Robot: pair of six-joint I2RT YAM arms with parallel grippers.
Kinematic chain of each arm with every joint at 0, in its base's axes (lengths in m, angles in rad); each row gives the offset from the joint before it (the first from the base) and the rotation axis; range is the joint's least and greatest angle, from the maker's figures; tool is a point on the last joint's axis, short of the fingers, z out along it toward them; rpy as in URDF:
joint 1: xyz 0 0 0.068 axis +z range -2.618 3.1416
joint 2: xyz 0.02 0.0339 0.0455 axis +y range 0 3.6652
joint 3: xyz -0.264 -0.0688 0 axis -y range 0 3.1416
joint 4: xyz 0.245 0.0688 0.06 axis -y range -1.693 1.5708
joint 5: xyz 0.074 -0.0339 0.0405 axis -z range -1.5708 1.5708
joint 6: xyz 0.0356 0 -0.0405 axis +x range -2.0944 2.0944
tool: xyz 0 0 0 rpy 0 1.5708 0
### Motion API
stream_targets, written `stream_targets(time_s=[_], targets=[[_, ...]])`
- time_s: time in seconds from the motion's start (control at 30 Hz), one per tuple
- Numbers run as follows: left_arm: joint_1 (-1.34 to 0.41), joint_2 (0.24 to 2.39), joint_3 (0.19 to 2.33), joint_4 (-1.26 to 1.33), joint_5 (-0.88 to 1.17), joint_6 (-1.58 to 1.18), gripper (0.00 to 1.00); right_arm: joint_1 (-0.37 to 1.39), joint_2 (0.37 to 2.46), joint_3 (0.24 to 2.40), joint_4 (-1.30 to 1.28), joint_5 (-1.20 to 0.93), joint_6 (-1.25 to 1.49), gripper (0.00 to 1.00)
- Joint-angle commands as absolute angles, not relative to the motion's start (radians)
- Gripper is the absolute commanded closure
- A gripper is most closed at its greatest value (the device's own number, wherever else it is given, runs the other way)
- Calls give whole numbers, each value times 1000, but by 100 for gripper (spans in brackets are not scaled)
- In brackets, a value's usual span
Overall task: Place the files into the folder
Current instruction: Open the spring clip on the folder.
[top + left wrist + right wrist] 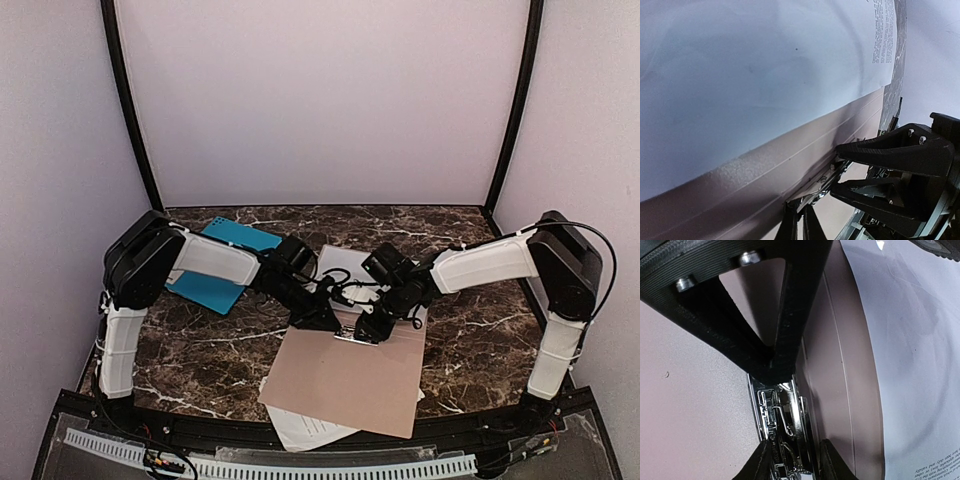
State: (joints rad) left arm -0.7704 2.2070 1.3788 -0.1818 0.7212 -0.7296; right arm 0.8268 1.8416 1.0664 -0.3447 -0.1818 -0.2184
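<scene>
The tan folder (350, 385) lies open at the table's middle, with a metal clip (355, 337) at its fold. White files (345, 265) lie on its far half, and another sheet (310, 430) sticks out under its near edge. Both grippers meet at the clip. My left gripper (800, 226) is shut, its tips against the clip's end (822, 182) beside the folder's crease (755, 185) and a white sheet (765, 75). My right gripper (795, 462) is part open over the clip (782, 415), one finger on each side. The left gripper's fingers (765, 315) loom just beyond it.
A teal folder (225, 265) lies at the back left, partly under my left arm. The dark marble table (200, 350) is ringed by pale walls and black corner posts. A white slotted strip (300, 465) runs along the near edge.
</scene>
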Motion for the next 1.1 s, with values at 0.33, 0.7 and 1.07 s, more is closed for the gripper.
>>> stream_targets(time_s=[0.33, 0.7, 1.07], targets=[[-835, 2195, 1183, -116, 585, -748, 83, 826, 1932, 1011, -478, -83, -192, 69], [-823, 2164, 1160, 26, 634, -762, 83, 827, 1949, 1019, -494, -86, -190, 69], [-801, 2128, 1101, 239, 693, -793, 81, 827, 1965, 1024, -499, -81, -190, 69]])
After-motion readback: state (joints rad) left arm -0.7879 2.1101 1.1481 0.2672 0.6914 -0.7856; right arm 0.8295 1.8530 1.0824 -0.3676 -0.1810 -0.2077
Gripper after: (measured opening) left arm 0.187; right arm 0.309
